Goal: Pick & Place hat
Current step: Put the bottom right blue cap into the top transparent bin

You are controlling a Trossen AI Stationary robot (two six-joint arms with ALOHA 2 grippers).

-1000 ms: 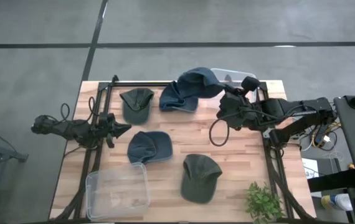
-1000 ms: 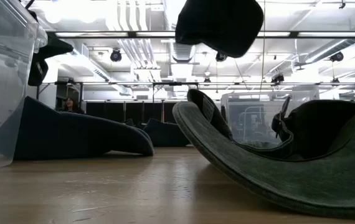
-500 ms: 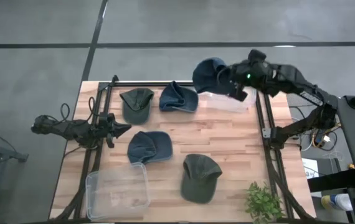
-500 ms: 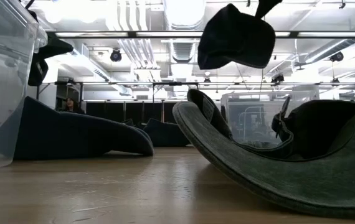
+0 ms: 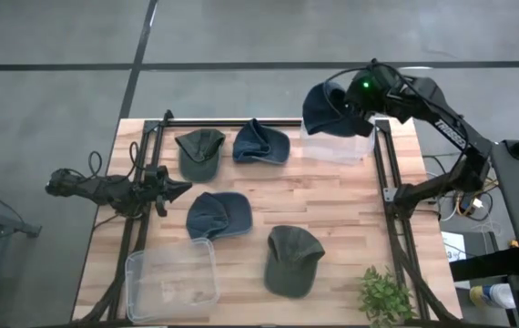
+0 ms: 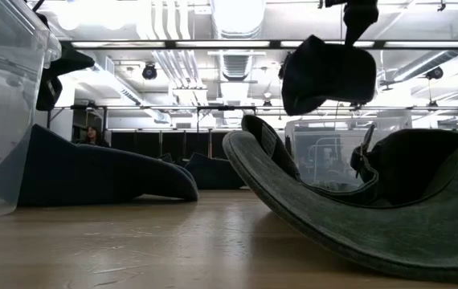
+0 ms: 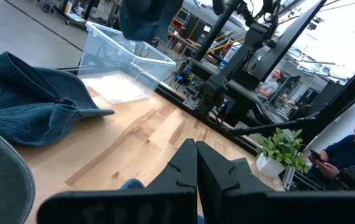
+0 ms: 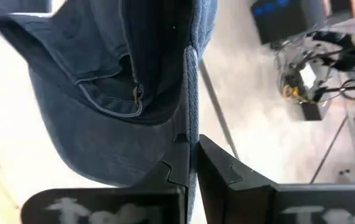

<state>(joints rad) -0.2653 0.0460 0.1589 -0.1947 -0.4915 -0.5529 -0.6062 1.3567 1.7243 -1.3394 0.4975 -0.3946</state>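
While clamped in the right pincer (image 5: pixel 355 102), the denim hat (image 5: pixel 328 109) has swung farther above the clear bin (image 5: pixel 337 146).

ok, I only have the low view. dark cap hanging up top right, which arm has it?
Observer: The right gripper; it is shut on the blue denim cap.
Operator: What is under it?
Observer: From above, the cap hangs over the clear bin at the table's far right corner.
Operator: Left arm?
Observer: The left gripper is shut on nothing, raised at the table's left edge.
Operator: How many caps are left on the table?
Observer: Four: two green, two blue denim.
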